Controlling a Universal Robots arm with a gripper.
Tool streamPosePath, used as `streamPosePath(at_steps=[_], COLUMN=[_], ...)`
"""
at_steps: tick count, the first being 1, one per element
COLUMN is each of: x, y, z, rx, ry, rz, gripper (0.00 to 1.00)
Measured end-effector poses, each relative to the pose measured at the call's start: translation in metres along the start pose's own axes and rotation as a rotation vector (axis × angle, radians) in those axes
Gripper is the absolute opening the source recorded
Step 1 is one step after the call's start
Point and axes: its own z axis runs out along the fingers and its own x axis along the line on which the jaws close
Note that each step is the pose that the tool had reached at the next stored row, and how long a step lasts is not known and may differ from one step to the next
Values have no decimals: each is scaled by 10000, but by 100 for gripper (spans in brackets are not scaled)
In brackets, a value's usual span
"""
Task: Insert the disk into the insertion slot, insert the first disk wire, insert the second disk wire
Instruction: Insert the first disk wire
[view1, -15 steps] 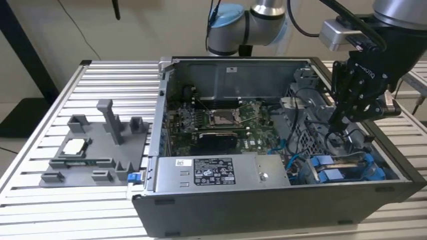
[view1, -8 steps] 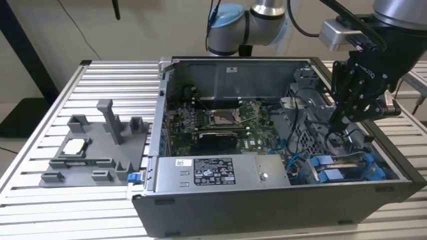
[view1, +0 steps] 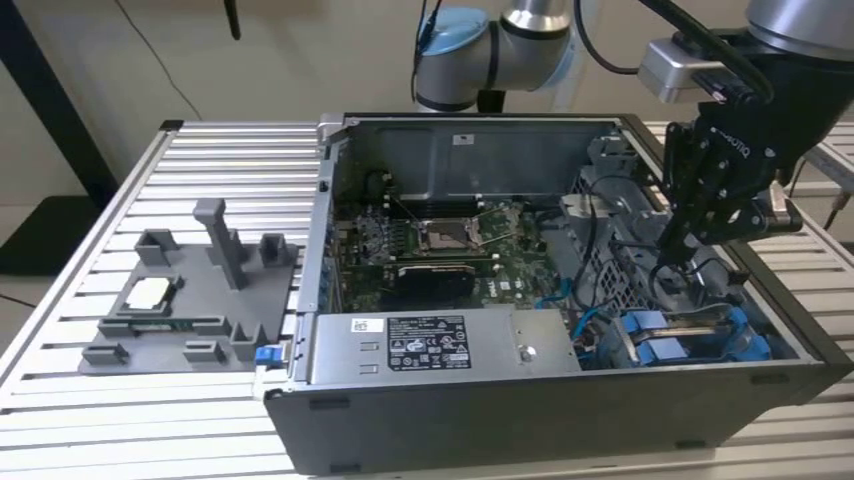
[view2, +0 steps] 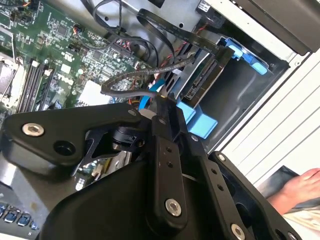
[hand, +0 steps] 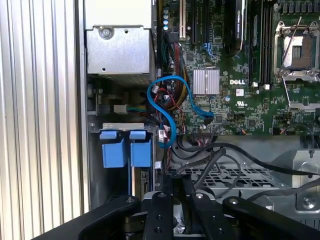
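Blue-framed disk inside insertion slot

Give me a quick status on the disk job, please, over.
End effector above the case, by the slot. Disk in blue carrier sits in it. Black cables and blue cable close alongside.

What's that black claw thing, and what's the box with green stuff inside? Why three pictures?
The claw is the gripper, the hand of a robot arm. The box is an open computer case on a ribbed table; the green stuff is its circuit board. One picture comes from a camera outside. The two wrist views come from cameras riding on the arm, looking into the case. The gripper hangs over the corner where the disk sits in its blue frame, among black wires. It seems to hold a black wire. A grey tray lies beside the case.
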Motion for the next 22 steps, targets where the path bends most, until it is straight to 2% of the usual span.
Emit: streamPosePath(at_steps=[5, 22], x=[55, 268], y=[-6, -54], z=[1, 24], rx=[-31, -342], ry=[2, 7], rz=[0, 0], gripper=[19, 19])
